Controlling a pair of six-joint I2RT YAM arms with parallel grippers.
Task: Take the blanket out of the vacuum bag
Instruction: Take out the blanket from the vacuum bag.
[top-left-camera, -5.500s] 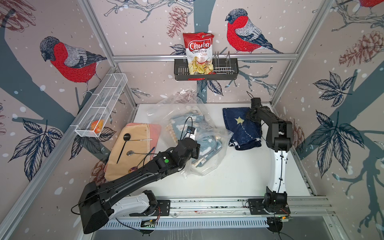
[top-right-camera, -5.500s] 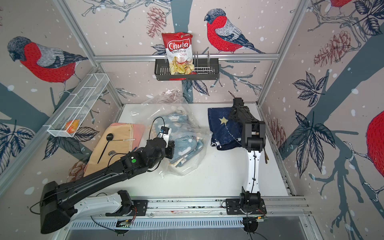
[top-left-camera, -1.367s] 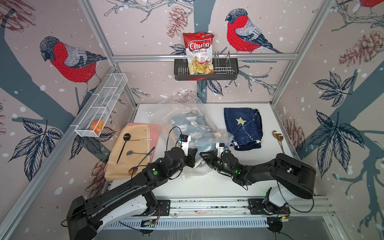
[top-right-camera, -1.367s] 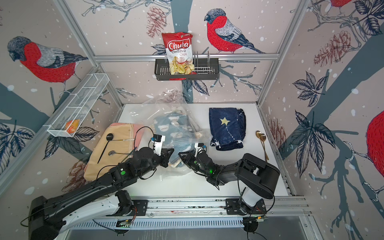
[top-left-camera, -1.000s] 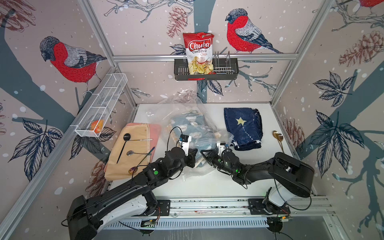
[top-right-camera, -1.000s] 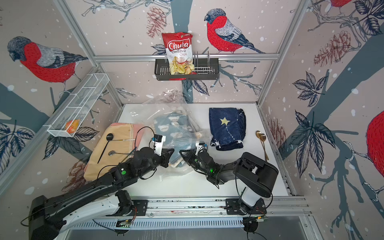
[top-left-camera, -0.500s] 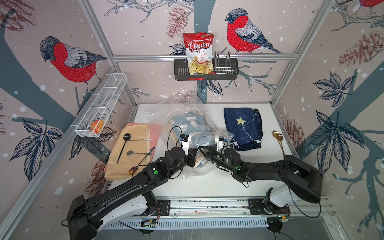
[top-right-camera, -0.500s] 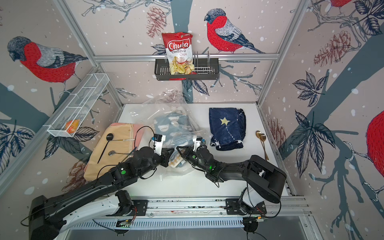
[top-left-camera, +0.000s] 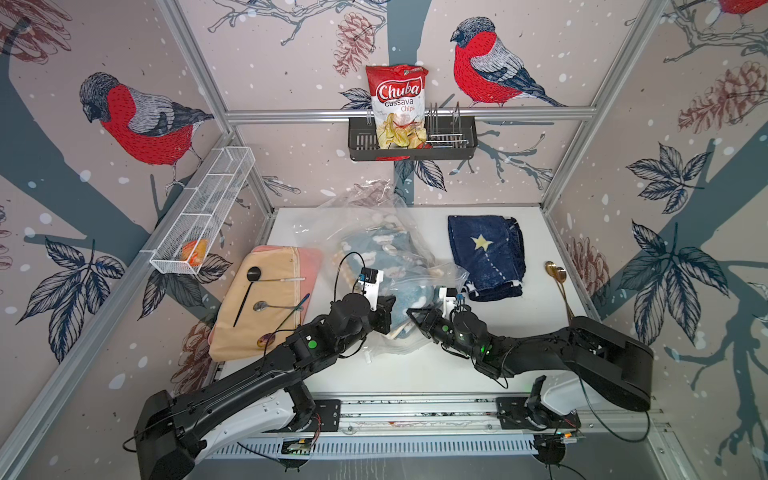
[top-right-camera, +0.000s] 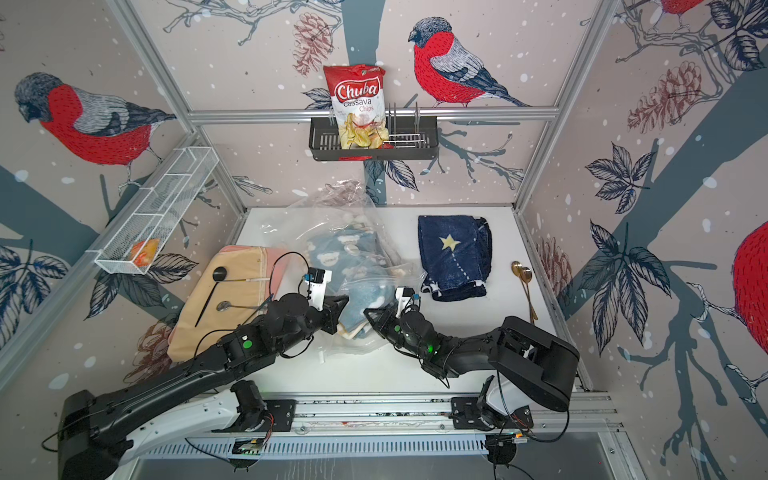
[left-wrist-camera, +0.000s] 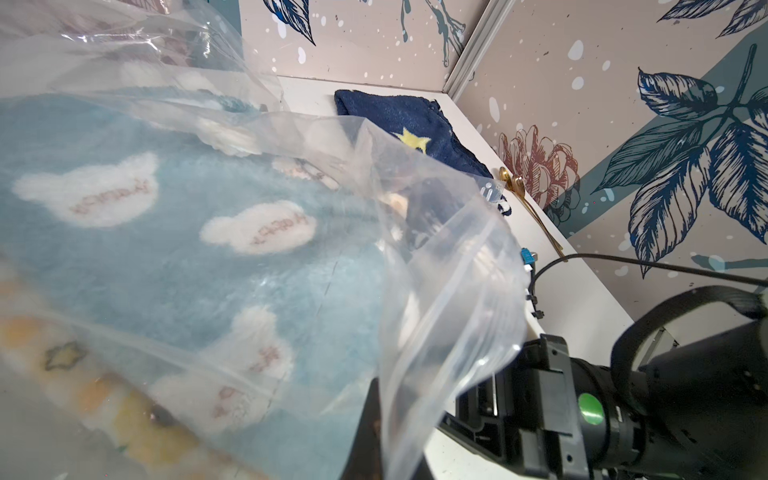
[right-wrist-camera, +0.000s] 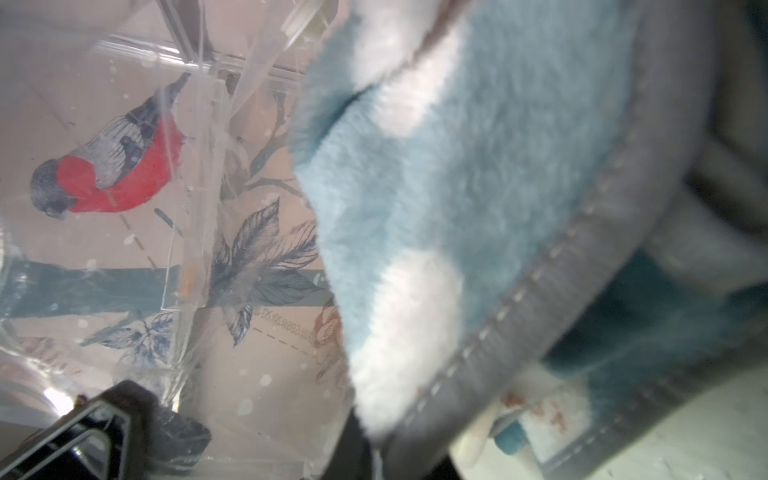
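The vacuum bag (top-left-camera: 374, 224) is a clear crinkly plastic bag lying mid-table in both top views, and it holds a light-blue blanket (top-left-camera: 386, 257) with white cloud shapes. My left gripper (top-left-camera: 388, 316) is at the bag's near edge, shut on the plastic film (left-wrist-camera: 436, 332). My right gripper (top-left-camera: 415, 320) faces it from the right, pushed into the bag's mouth. In the right wrist view the blanket's (right-wrist-camera: 478, 166) grey stitched hem and white pile lie between my right gripper's (right-wrist-camera: 395, 457) parted jaws. Whether the jaws press on it does not show. The valve cap is not visible.
A folded navy blanket with a yellow star (top-left-camera: 486, 253) lies at the back right. Gold spoons (top-left-camera: 557, 274) rest by the right wall. On the left, a peach cushion (top-left-camera: 266, 299) carries several spoons. A wire basket (top-left-camera: 199, 216) and a black rack with a chips bag (top-left-camera: 399, 104) hang on the walls.
The right arm has come from the navy blanket at the back to the front and reached left into the bag's mouth. The left gripper keeps its hold on the bag.
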